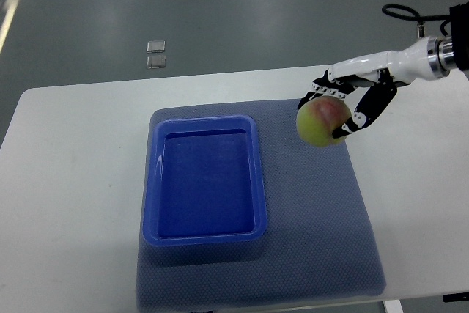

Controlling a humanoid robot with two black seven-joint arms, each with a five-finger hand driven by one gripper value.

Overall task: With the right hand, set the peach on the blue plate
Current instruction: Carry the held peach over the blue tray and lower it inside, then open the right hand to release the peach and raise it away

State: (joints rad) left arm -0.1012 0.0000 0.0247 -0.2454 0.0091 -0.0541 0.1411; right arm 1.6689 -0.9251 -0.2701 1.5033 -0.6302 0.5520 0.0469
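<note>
Fingers [338, 98] of my right hand [350, 104] curl around the peach [322, 122], with the blue plate [205, 240] lying well off to its left, on the mat [322, 218].

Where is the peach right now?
In the top view the peach sits in the right hand, at the upper right over the grey mat, to the right of the empty blue plate.

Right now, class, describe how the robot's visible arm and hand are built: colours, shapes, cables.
Only the right hand shows. It has a glossy white shell over the back, black fingers with pale joints, a silver metal wrist ring, and a black cable looping above the dark forearm at the picture's right edge.
</note>
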